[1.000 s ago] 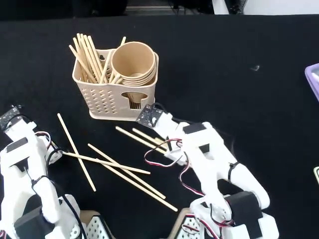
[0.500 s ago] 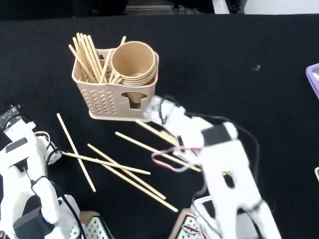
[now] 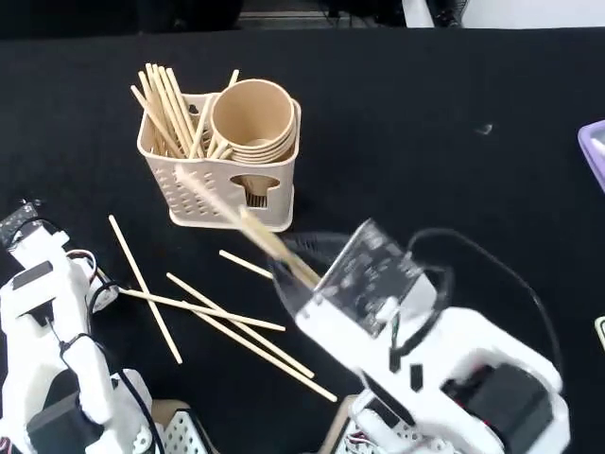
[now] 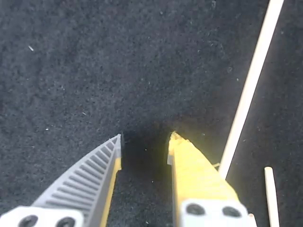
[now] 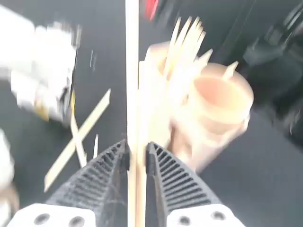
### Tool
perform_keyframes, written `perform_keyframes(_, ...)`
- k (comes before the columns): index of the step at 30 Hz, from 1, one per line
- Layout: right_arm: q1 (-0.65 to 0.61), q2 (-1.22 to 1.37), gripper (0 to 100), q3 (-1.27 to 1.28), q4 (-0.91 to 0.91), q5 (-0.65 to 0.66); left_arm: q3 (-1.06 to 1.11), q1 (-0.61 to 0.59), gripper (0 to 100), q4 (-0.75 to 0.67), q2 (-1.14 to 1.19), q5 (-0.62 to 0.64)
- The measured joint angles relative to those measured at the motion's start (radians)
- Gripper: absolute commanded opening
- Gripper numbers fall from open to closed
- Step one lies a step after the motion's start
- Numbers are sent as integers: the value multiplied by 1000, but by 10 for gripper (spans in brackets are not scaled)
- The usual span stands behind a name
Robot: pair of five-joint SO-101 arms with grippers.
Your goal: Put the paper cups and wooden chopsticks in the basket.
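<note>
We find the right gripper (image 5: 136, 151) has lifted off the table (image 4: 71, 71), pinching two chopsticks (image 3: 227, 210) near the basket (image 3: 203, 189), which holds stacked paper cups (image 3: 253, 118) and upright chopsticks (image 3: 165, 99). The left gripper (image 4: 144, 144) hangs low, jaws apart, holding nothing.

The table (image 3: 444, 104) is showing plain black cloth, flecked with pale lint. The basket (image 3: 203, 194) is showing beige, its walls patterned with rows of small holes. The cups (image 3: 253, 115) are showing tan, the chopsticks (image 3: 144, 286) pale wood. The arms (image 3: 43, 312) are wearing white shells with red, black and white wires. The left gripper (image 4: 145, 137) is showing one grey ribbed finger and one yellow. The right gripper (image 5: 137, 143) is showing dark grey ribbed fingers against two pale chopsticks (image 5: 132, 71). A purple thing (image 3: 594, 142) is edging the table.
</note>
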Motion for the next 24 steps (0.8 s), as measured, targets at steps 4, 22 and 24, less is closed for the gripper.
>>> perform_keyframes(4, -8, 66, 11, -9, -290, -121, 0, 0, 170, 0, 0, 0)
perform_keyframes(22, 34, 703, 11, -9, -1407, -230, 0, 0, 170, 0, 0, 0)
perform_keyframes(24, 58, 786, 11, -38, -1430, -230, 0, 0, 170, 0, 0, 0)
